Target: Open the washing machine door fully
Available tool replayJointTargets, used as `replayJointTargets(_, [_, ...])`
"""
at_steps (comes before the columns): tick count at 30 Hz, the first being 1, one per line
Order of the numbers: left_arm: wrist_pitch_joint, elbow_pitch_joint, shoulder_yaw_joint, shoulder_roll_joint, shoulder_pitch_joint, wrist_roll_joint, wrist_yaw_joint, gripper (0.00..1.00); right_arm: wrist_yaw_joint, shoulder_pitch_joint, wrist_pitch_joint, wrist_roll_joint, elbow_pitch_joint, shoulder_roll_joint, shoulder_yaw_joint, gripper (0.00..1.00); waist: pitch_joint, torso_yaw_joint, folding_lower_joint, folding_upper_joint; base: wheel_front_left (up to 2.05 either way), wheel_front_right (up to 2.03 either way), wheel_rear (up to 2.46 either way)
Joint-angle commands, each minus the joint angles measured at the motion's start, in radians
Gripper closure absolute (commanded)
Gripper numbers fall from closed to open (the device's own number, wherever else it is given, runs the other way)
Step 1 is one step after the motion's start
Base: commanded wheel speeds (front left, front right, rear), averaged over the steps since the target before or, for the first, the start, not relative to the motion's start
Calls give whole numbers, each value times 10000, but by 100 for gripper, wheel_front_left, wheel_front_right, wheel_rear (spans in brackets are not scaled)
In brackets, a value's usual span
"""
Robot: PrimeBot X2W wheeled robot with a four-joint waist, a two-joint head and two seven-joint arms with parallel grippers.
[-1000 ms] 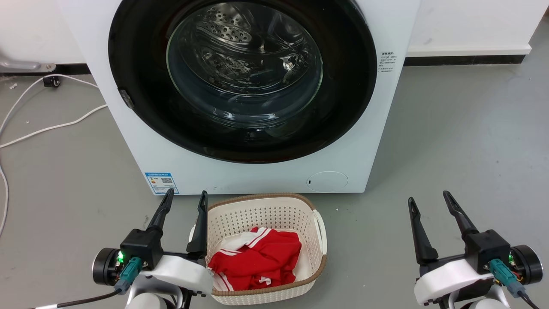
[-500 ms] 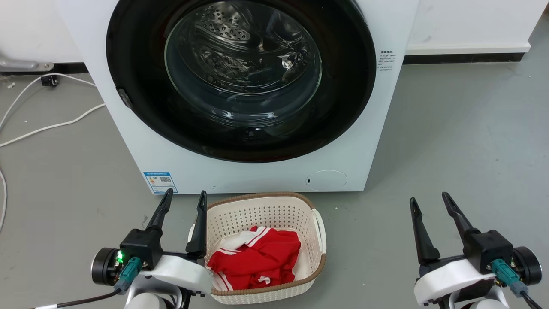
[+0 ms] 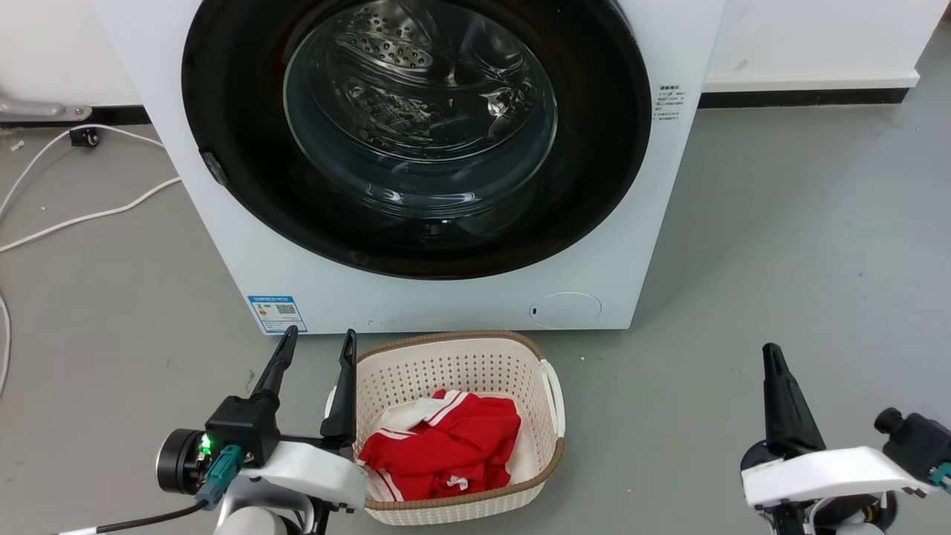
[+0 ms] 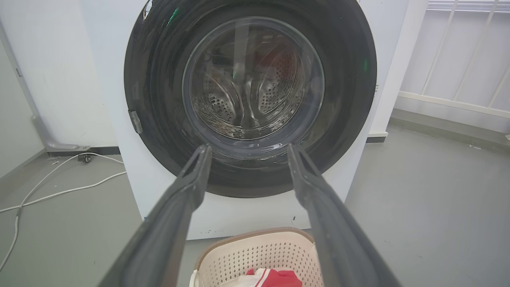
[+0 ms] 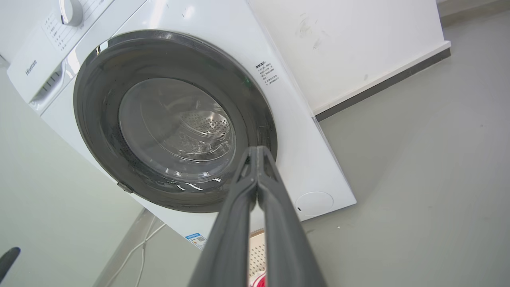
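Note:
The washing machine [image 3: 446, 305] stands white and boxy straight ahead. Its round glossy black door [image 3: 416, 126] lies flat against the front, and the steel drum shows through the glass bowl. The left wrist view faces the door [image 4: 251, 79] head-on, while the right wrist view has the door [image 5: 171, 123] tilted. My left gripper [image 3: 319, 334] is open low at the left, short of the machine, its fingers apart [image 4: 248, 147]. Turned on its side at the lower right, my right gripper [image 3: 770, 353] is shut on nothing, tips together [image 5: 258, 149].
A cream perforated basket [image 3: 446, 371] holding a red and white garment [image 3: 446, 446] sits on the grey floor just before the machine, well below my left gripper's fingers. White cables [image 3: 74, 219] trail on the floor at the left. A wall with a dark baseboard [image 3: 802, 96] runs behind at the right.
My right gripper has closed its fingers and rolled at the wrist, so one finger now hides the other. The left gripper and the door have not moved.

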Motion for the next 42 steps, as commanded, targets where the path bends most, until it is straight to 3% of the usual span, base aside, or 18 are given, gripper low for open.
replayJointTargets(1, [-30,-18,44,11,72,-35,13,0,-3,-153,-88,1066,108,8,73,100,11,0,0,0,0,0,0])
replayJointTargets(8, [-28,-67,70,9,34,-55,10,0,-3,-639,-142,7282,434,6,133,100,133,-8,0,0,0,0,0])
replayJointTargets(11, [-28,-126,97,9,-45,-72,26,0,-2,-1022,1,9057,400,6,-78,100,274,-30,0,0,0,0,0])
replayJointTargets(15, [-28,-204,129,9,-205,-80,40,0,-3,-1688,459,10294,621,-30,-577,100,529,-66,0,0,0,0,0])
replayJointTargets(21, [-28,-300,94,9,-486,-119,39,0,-2,-3307,1293,11534,1671,-595,-1210,100,980,6,0,0,0,0,0])
replayJointTargets(27, [-28,-460,7,8,-804,-178,41,0,-2,-5315,2012,11910,3056,-1551,-1272,100,1575,203,0,0,0,0,0])
replayJointTargets(35, [-28,-679,-148,9,-1330,-232,6,0,-2,-8487,3280,11741,4750,-2687,-474,100,2417,461,0,0,0,0,0])
replayJointTargets(42, [-28,-1031,-248,9,-1695,-260,-7,0,-2,-10798,4327,11382,6257,-3187,464,100,3007,665,0,0,0,0,0])
